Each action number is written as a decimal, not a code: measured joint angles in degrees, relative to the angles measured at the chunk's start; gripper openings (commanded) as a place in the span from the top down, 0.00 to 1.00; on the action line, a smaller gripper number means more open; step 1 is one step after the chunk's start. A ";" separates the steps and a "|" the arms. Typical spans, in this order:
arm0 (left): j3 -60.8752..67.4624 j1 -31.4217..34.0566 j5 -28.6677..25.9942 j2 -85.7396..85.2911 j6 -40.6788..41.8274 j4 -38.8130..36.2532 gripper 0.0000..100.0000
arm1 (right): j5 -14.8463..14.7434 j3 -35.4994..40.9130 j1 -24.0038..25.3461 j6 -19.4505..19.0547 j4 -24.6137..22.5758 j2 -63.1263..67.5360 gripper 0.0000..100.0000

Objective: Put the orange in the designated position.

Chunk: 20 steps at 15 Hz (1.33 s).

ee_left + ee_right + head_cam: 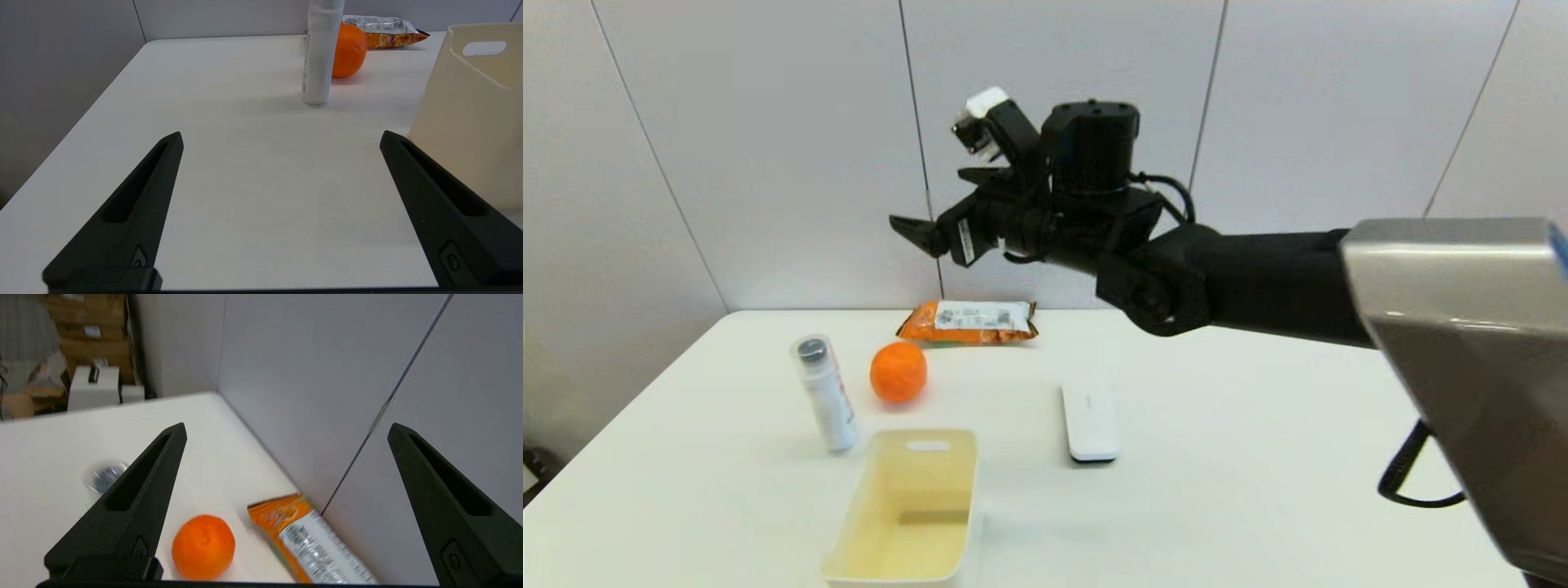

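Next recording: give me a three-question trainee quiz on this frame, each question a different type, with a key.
1. True or false: the right gripper holds the orange.
2. What stands beside the orange, toward the robot's left? A) bottle B) remote C) bin
3. Fill in: behind the orange, by the wall, lies the snack ____.

Key:
1. False. It hangs open, high above the table.
2. A, the bottle, not the remote or bin.
3. Packet.
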 measured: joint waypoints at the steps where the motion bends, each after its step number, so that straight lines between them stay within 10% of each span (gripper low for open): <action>1: 0.00 0.00 0.00 0.00 0.00 0.00 0.00 | 0.00 0.68 -0.28 0.02 1.33 -2.61 0.00; 5: 0.00 0.00 0.02 0.00 0.02 -0.02 0.00 | -2.21 6.00 -2.21 0.28 7.47 -14.80 0.00; 10: 0.00 0.00 0.00 0.00 0.02 0.00 0.00 | -11.79 14.71 -6.07 4.30 16.70 -29.99 0.00; 20: 0.00 0.00 0.00 0.00 0.00 0.00 0.00 | -12.12 40.62 -26.22 8.62 23.03 -55.52 0.00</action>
